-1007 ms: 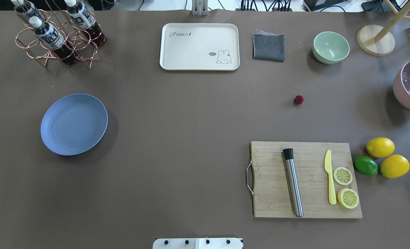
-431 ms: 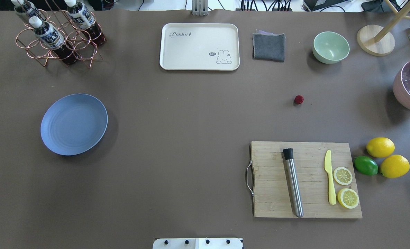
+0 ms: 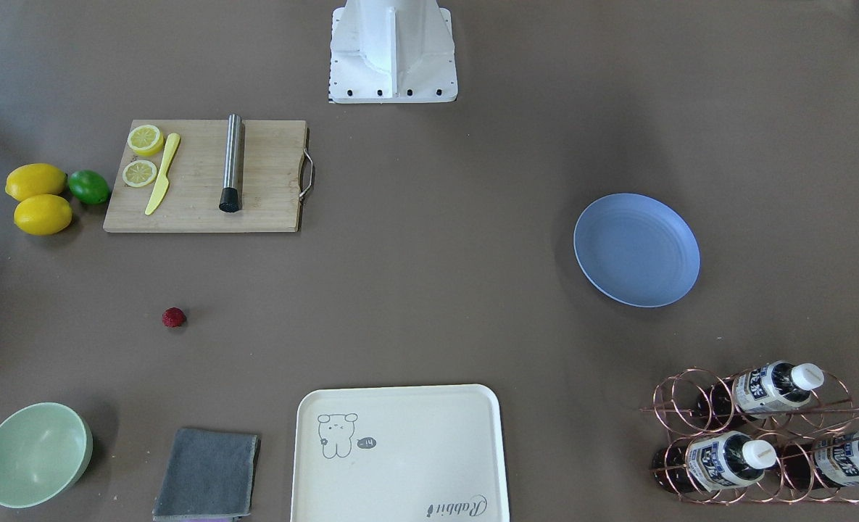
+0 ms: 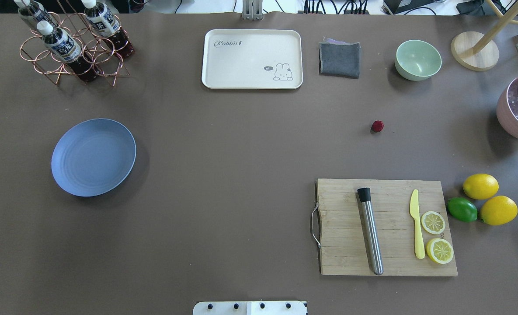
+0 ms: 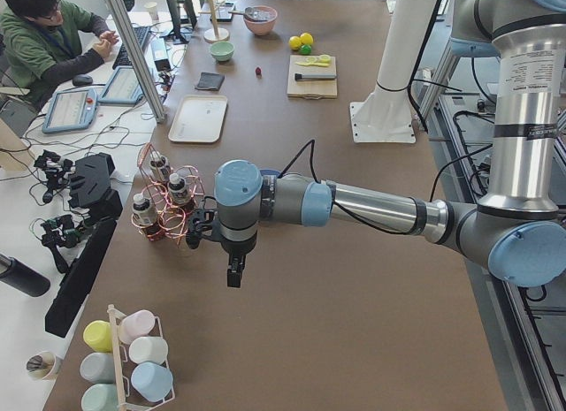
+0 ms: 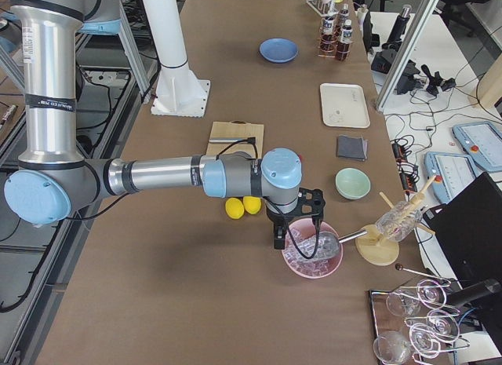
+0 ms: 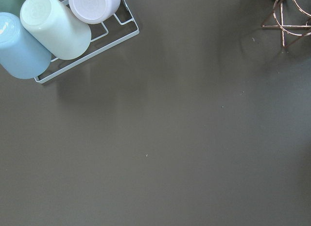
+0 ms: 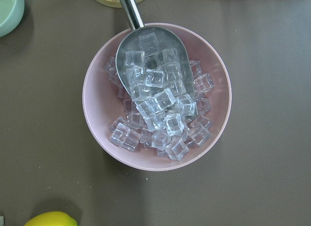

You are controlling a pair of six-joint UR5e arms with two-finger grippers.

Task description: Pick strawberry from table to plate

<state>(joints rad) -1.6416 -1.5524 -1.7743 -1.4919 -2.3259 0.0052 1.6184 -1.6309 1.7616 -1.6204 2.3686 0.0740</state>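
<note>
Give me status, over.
Left gripper and right gripper at table ends, open or shut unclear. Strawberry on table, untouched. Plate empty. Nothing between them.

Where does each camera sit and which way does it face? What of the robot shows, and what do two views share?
Front-facing: across the table, faces the robot, steeply down; only its base.
Overhead: behind the robot, forward and down; base edge only.
Exterior left: table's left end, along it; left arm, left gripper.
Exterior right: right end; right arm, right gripper by pink bowl.
Left wrist: straight down on cups; no robot part.
Right wrist: straight down into that bowl; none.
Shared: overhead and front-facing show strawberry, plate.
</note>
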